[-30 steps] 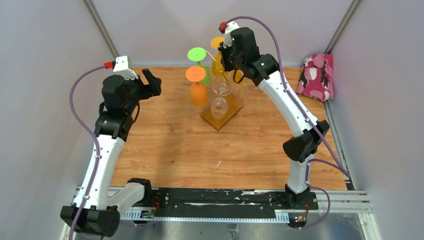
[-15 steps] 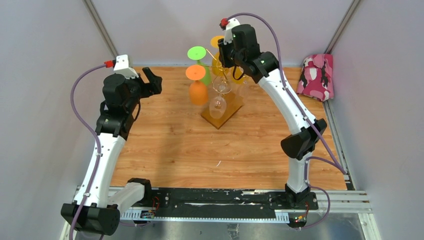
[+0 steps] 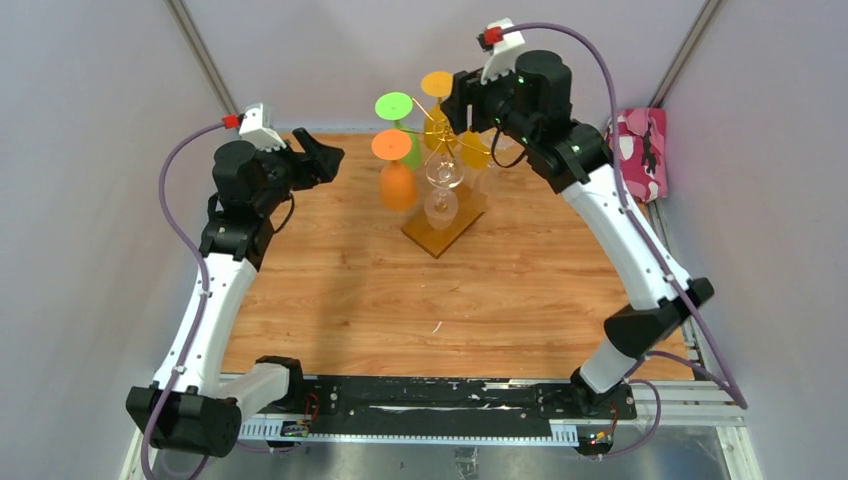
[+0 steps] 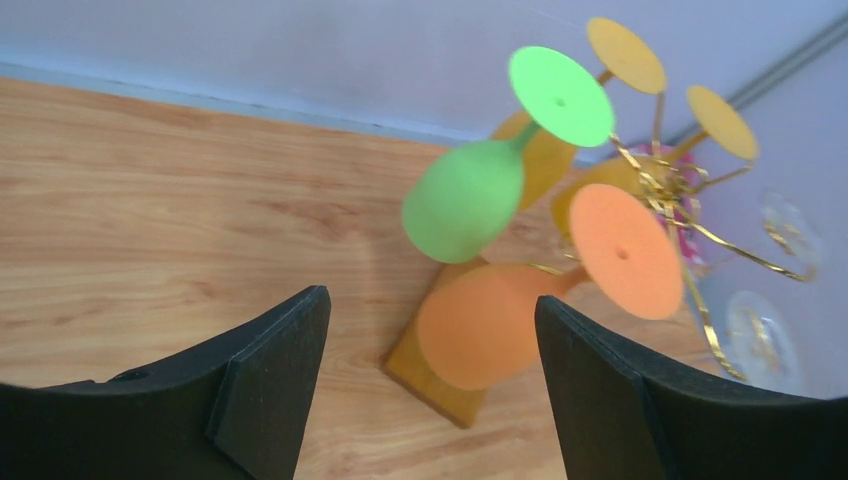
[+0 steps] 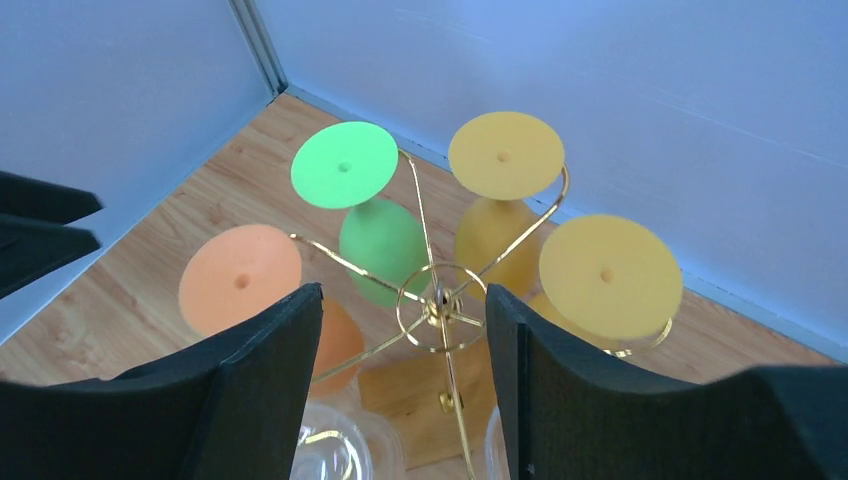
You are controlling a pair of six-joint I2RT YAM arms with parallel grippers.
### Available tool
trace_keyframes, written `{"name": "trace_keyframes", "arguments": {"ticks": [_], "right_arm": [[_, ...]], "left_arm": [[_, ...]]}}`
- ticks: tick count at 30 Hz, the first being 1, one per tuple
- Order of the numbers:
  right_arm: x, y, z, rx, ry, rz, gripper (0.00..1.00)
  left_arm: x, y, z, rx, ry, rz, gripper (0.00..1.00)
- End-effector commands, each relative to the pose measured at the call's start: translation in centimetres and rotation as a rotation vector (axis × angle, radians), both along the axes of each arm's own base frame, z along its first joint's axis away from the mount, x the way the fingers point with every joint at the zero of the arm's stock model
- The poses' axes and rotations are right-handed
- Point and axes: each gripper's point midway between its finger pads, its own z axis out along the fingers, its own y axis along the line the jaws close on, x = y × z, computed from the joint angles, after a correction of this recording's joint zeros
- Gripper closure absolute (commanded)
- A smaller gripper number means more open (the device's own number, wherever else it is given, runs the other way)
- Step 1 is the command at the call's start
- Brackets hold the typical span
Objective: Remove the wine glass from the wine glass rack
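Six glasses hang foot-up on the wine glass rack [image 3: 440, 235]; none is off it yet.

1. Left of the rack: your left gripper [image 3: 322, 157], jaws spread wide and empty. It has edged closer over the last second and now frames the orange wine glass [image 4: 480, 325] on the rack's left arm, short of touching it.
2. Behind the orange one: green glass [image 4: 465, 200], untouched.
3. Above the rack's hub: your right gripper [image 5: 402, 300], less wide and empty. It has lifted up and back, with the elbow swung out right.

Reading: the pick likely falls to the left arm, with the right arm making room.
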Motion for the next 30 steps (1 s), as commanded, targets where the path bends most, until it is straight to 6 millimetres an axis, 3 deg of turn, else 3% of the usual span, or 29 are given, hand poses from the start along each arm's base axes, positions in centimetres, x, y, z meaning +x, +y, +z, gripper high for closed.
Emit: {"name": "trace_keyframes", "arguments": {"ticks": [1,4,11,22,30], "right_arm": [[-3.4,-2.3,4.2,0.097,-0.110,0.008,0.37],[-5.3,-4.3,4.9,0.110,-0.140,-0.027,0.39],[-7.8,-8.4,4.5,0.124,-0.168,-0.143,0.43],[-9.0,-9.8,3.6,0.127,-0.169,-0.174,0.50],[-8.7,-9.8,3.0,0.120,-0.162,-0.187,0.65]], "left_arm": [[-0.8,-5.0,1.6,-0.226,-0.003,-0.248,0.20],[-1.8,-6.8,2.3,-0.330,-0.008,-0.359,0.23],[-2.6,-8.1,2.3,-0.477,0.010,-0.443,0.32],[0.0,-9.0,1.3,-0.583,0.050,-0.482,0.35],[0.7,-9.2,1.4,-0.582,0.052,-0.478,0.40]]}}
